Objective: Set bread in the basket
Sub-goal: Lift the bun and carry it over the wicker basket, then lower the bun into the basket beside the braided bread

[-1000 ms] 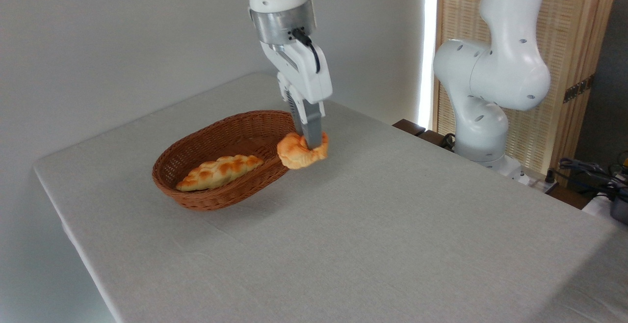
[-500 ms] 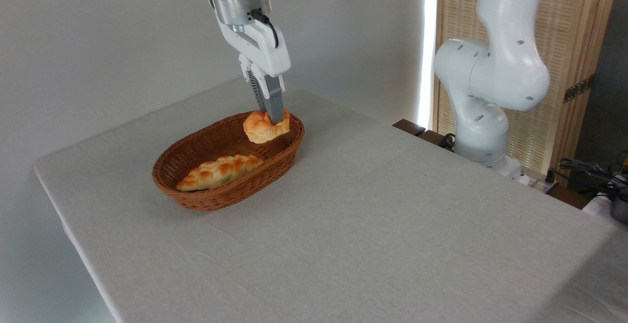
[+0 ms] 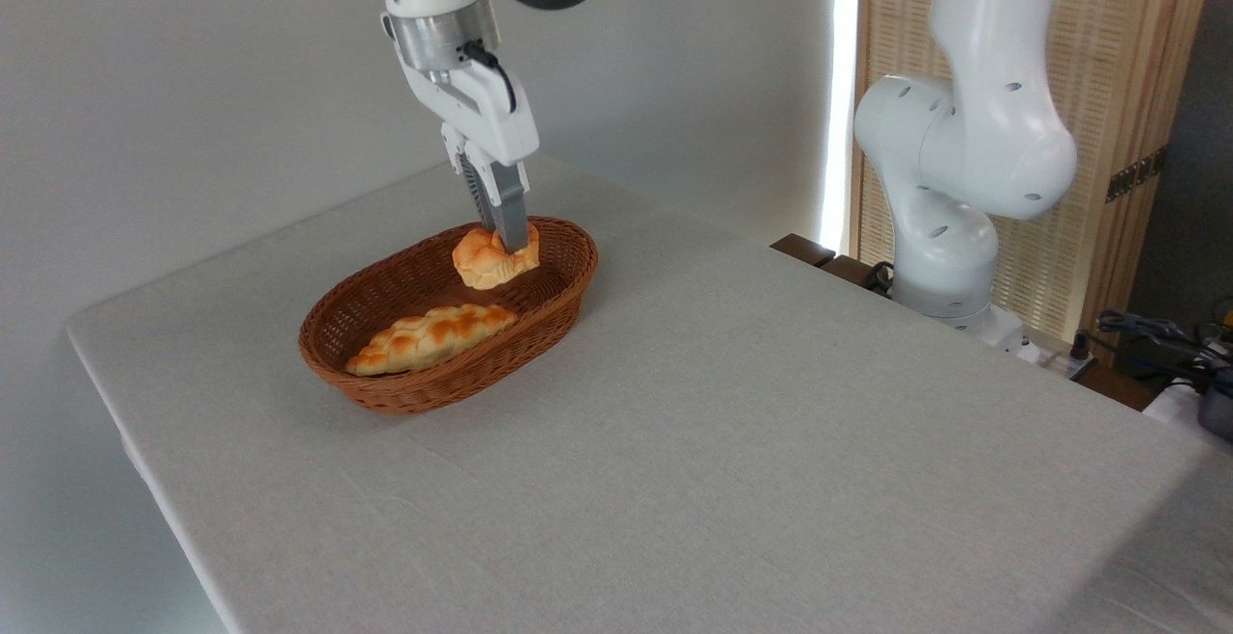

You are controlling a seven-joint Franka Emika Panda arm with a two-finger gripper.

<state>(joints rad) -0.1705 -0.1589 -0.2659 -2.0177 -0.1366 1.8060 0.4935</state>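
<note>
Since the earlier frame, the gripper had carried the bread leftward, from above the basket's right rim to above its interior. Nearest the camera lay bare grey table. Beyond it, the bread was a small round orange-golden bun with a knotted top, tilted, held clear of the basket floor. The fingers were clenched on it from above. The basket, oval brown wicker with low sides, contained a long braided golden loaf along its near side, apart from the bun. Farthest back stood the arm's white base.
</note>
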